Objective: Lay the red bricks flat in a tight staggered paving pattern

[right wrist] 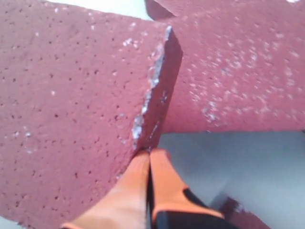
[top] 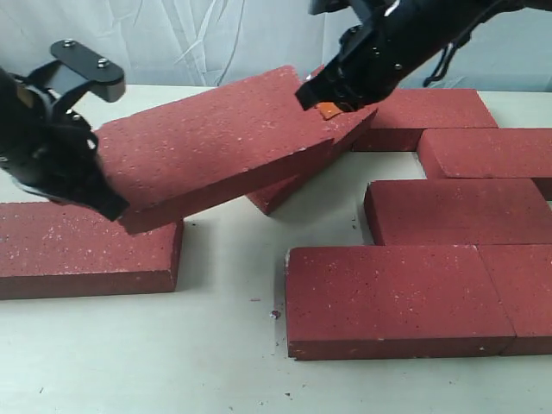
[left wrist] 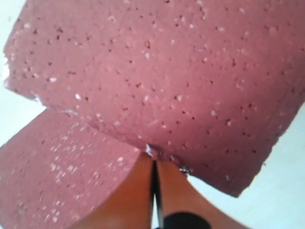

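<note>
One red brick [top: 216, 151] hangs tilted above the table, pinched end to end between my two grippers. My left gripper [top: 112, 205] is shut, its tips pressed against the brick's lower left end [left wrist: 181, 71]. My right gripper [top: 328, 109] is shut too, orange tips against the upper right end [right wrist: 71, 105]. In the wrist views each gripper, left [left wrist: 152, 153] and right [right wrist: 148, 152], has nothing between its fingers. A second tilted brick [top: 297, 177] lies partly hidden under the raised one. A flat brick [top: 86, 250] lies below the left end.
Several bricks lie flat on the right: two at the front [top: 388, 297] [top: 526, 293], one behind them [top: 457, 211], and two at the back [top: 487, 151] [top: 427, 112]. Bare table [top: 224, 345] shows between the left brick and the front pair. A white curtain [top: 216, 39] hangs behind.
</note>
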Controlling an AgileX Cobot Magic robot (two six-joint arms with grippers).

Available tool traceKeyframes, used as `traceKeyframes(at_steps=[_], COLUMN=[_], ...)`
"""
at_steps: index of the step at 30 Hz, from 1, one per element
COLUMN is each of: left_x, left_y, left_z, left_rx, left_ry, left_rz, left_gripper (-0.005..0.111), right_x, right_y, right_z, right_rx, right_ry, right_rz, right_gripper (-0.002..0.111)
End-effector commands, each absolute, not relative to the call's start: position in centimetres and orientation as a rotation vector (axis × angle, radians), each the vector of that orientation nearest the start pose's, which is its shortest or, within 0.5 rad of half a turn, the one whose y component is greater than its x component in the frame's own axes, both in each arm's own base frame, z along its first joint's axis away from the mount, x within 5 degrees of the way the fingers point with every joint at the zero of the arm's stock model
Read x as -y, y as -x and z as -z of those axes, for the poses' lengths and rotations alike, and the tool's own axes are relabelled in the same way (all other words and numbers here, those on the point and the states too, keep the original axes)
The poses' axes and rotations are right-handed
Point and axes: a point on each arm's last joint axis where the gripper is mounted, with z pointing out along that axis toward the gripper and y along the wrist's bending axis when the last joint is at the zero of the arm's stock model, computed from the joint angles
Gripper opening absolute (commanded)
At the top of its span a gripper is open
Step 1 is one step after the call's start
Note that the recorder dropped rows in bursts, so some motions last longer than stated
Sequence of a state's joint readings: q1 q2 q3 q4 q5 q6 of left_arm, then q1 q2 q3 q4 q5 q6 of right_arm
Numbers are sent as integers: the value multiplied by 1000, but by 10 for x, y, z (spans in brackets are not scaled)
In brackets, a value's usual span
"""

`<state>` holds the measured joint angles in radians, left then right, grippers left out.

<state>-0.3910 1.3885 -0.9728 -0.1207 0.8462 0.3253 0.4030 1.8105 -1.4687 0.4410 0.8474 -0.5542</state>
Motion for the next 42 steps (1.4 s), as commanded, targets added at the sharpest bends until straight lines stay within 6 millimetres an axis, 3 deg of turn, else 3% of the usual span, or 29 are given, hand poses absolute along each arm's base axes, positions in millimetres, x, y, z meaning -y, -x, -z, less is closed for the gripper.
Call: traceKeyframes(at_steps=[1,7,10,17,25,29,35,38,42], left_x=[81,37,21,-16,-24,-19,9,32,69], left_y=[-247,-246,-246,-244,-243,-249,-246,-243,-241], left_z=[-268,-257,-250,-237,-231,-242,-284,-291,-291], left_rx=[-2590,-2674,-2690,-2699,-2672,-2540,-2242,-2174,-2096], left_ry=[-694,-541,-470,-265,-252,-131,-146,-301,-502], left_rz=[154,45,8,-161,-208,-146,-20,6,59], left_gripper=[0,0,0,0,0,0,0,0,0], right_x=[-235,-281,-293,-297,-292,-275,-216,-178,-133], right_y=[-341,-340,-341,-347,-351,-352,-377,-394,-416], right_z=[-266,-247,-236,-212,-200,-218,-270,-287,-289], right_rx=[-2445,-2426,-2430,-2486,-2492,-2439,-2373,-2353,-2359], right_ry=[995,1097,1124,1124,1196,1316,1119,966,773], right_rz=[-661,-691,-695,-690,-572,-337,-202,-172,-162], right_gripper=[-1,-1,-1,-1,-1,-1,-1,-1,-1])
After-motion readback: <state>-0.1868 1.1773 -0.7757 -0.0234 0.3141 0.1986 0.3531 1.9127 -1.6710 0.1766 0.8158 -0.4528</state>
